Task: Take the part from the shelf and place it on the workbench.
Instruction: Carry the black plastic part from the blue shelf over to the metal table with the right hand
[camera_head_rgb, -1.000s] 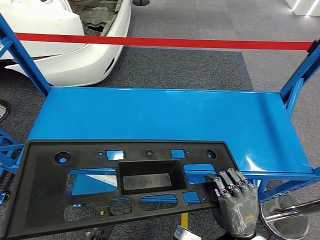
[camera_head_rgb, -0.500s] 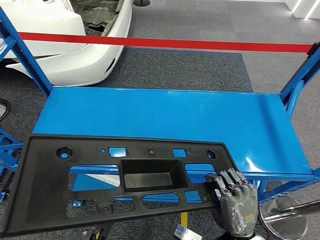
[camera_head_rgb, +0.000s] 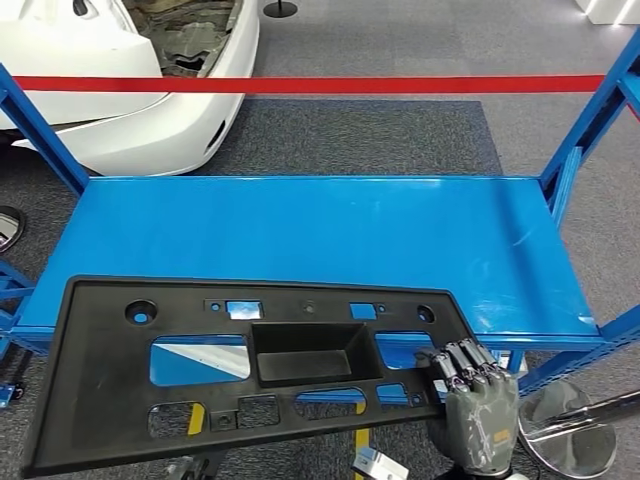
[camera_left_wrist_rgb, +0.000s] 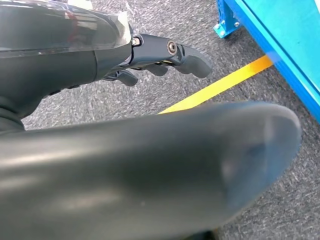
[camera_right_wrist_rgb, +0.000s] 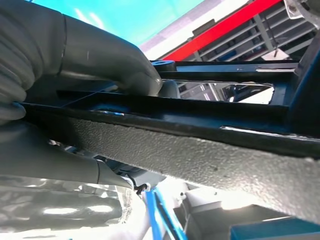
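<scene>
Grey carpet surrounds a blue workbench (camera_head_rgb: 317, 235). Right hand (camera_head_rgb: 477, 412), at five o'clock, has its fingers (camera_head_rgb: 459, 358) curled over the black part (camera_head_rgb: 113, 390), gripping its edge above the bench's near rim. Left hand's (camera_left_wrist_rgb: 113, 55) grasp is empty.

We see bright, even overhead light, white glare streaks on the glossy blue workbench (camera_head_rgb: 483, 250), soft faint shadows, the head view sharp, the left hand (camera_left_wrist_rgb: 166, 52) framed by a blurred dark near shape, the right wrist view overexposed in its lower part.
</scene>
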